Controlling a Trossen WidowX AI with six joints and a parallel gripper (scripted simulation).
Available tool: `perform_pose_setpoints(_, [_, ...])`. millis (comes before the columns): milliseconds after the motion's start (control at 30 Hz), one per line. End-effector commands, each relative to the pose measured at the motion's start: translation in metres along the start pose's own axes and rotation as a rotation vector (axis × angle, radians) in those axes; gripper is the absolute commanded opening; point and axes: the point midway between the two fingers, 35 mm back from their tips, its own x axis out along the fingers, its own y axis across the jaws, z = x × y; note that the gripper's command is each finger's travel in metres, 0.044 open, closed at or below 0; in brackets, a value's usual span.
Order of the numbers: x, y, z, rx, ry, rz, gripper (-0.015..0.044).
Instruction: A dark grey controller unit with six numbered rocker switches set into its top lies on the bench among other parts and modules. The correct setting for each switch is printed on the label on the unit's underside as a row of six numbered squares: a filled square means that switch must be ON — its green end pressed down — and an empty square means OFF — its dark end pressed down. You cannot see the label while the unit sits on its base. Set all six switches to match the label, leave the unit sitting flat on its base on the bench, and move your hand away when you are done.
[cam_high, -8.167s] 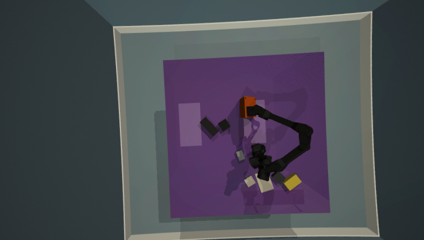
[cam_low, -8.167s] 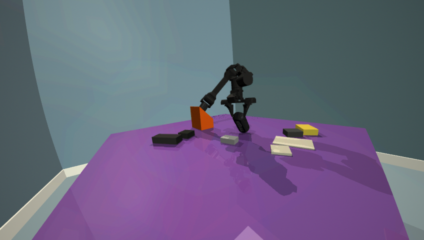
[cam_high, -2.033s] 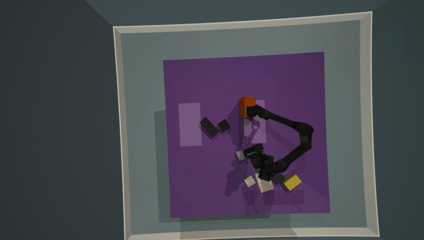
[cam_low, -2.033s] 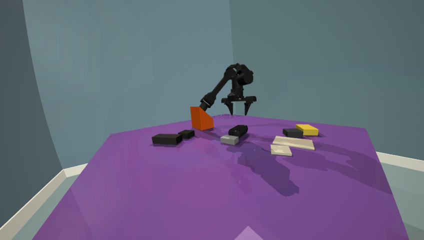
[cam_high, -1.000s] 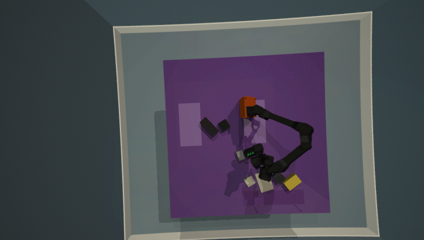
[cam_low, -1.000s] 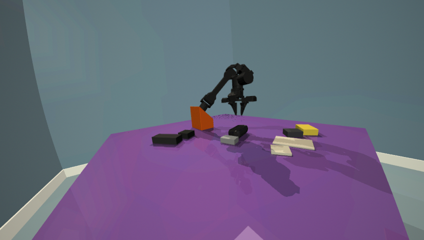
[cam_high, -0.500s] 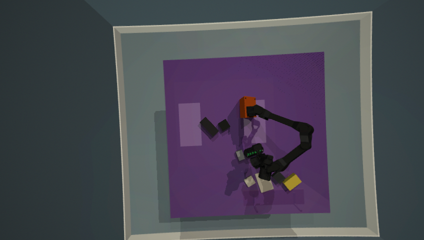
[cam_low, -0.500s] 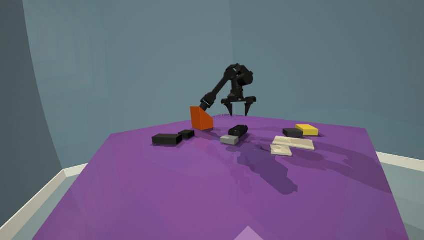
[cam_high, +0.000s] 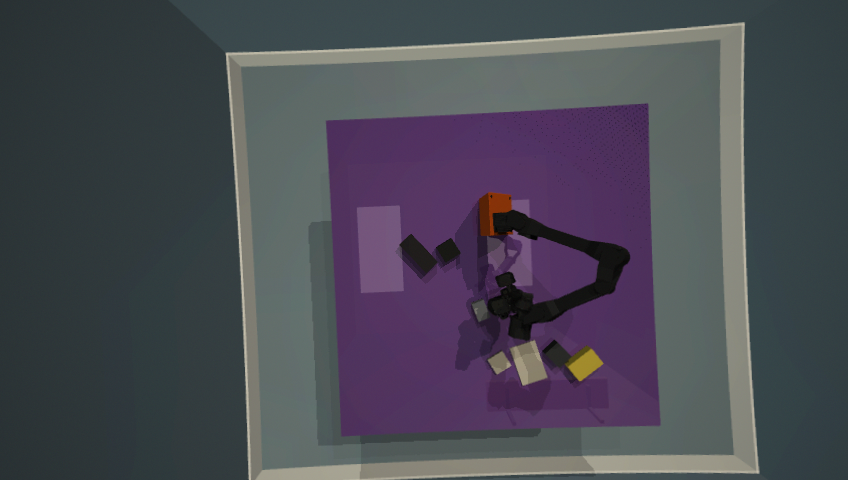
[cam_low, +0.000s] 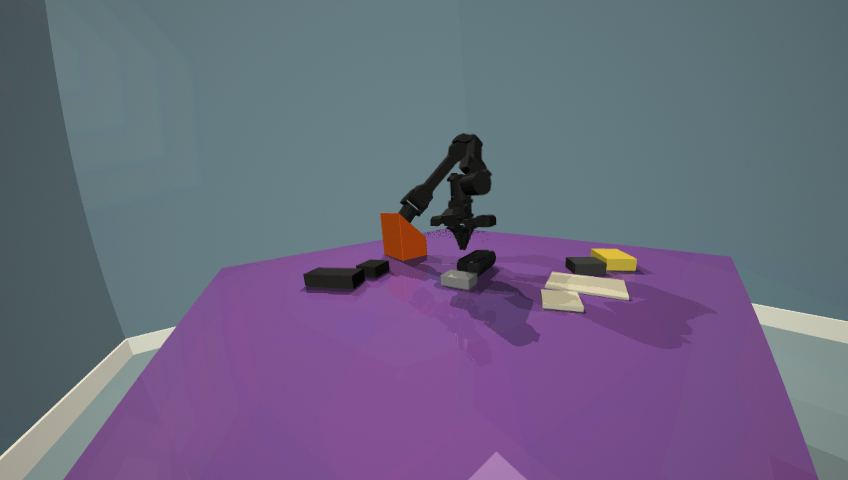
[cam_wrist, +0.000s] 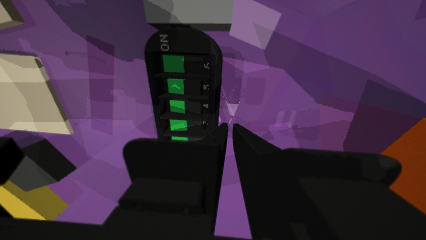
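The dark grey controller unit (cam_wrist: 182, 90) (cam_low: 476, 260) lies flat on its base on the purple bench (cam_high: 416, 368), switches facing up. In the wrist view I see an ON mark at its far end and green ends on several rockers; the nearest rockers are hidden behind my fingers. My gripper (cam_wrist: 229, 128) (cam_low: 462, 245) (cam_high: 507, 300) is shut and empty. It points straight down, a short way above the near end of the unit, tips by its right edge. In the overhead view the gripper covers the unit.
A grey block (cam_high: 479, 309) (cam_low: 458, 278) (cam_wrist: 187, 11) lies just past the unit's far end. An orange wedge (cam_high: 493, 208) (cam_low: 401, 237) holds the arm's base. Two black blocks (cam_high: 417, 254) (cam_high: 447, 250) lie left. Cream plates (cam_high: 527, 361) (cam_low: 586, 285), a dark block (cam_high: 556, 353) and a yellow block (cam_high: 584, 363) lie right.
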Motion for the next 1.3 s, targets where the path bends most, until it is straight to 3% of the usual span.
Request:
perform_pose_setpoints(0, [0.001, -0.001, -0.001, 0.003, 0.002, 0.002, 0.0000])
perform_pose_setpoints(600, [0.001, -0.001, -0.001, -0.001, 0.000, 0.001, 0.0000])
perform_pose_setpoints(800, [-0.048, -0.001, 0.000, 0.000, -0.002, -0.001, 0.0157])
perform_pose_setpoints(967, [-0.050, -0.001, 0.000, 0.000, -0.002, -0.001, 0.0289])
perform_pose_setpoints(1267, [-0.050, -0.001, 0.000, 0.000, -0.002, -0.001, 0.0053])
